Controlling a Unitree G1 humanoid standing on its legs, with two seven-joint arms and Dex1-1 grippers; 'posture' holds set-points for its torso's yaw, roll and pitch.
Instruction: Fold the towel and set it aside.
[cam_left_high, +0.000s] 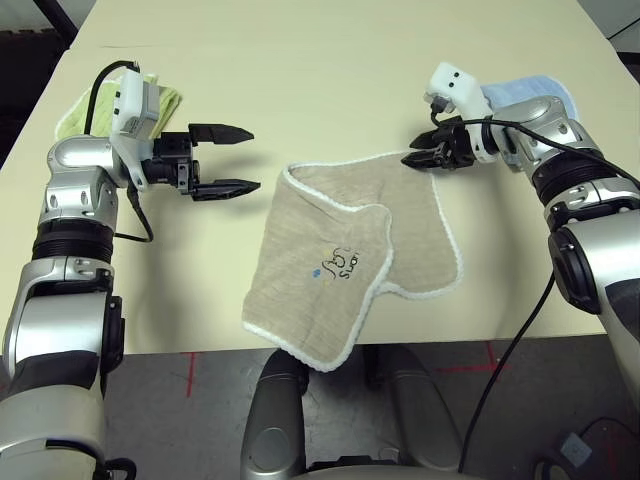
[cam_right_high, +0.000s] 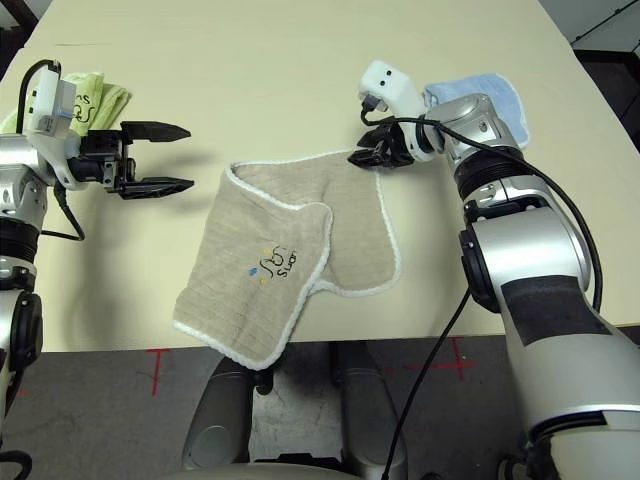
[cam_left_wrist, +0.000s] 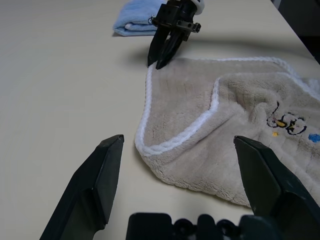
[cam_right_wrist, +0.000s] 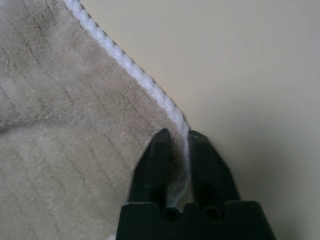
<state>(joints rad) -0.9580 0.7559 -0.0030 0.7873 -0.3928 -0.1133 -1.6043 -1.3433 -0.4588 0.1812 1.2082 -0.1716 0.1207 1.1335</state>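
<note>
R hand (cam_right_wrist: 176, 137) pinches far corner of towel (cam_left_high: 340, 270) on counter (cam_left_high: 330, 70). L hand (cam_left_high: 228, 160) spread wide, just beside towel.

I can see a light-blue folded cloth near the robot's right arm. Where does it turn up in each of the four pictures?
Left eye view: the light-blue folded towel lies upper right, partly behind the right gripper's arm.
Right eye view: upper right, behind that same arm.
Left wrist view: at the top, on the cream table.
Right wrist view: not in it.
Shared landmark: the beige terry towel with white edging, its corner pinched by the right gripper.
</note>
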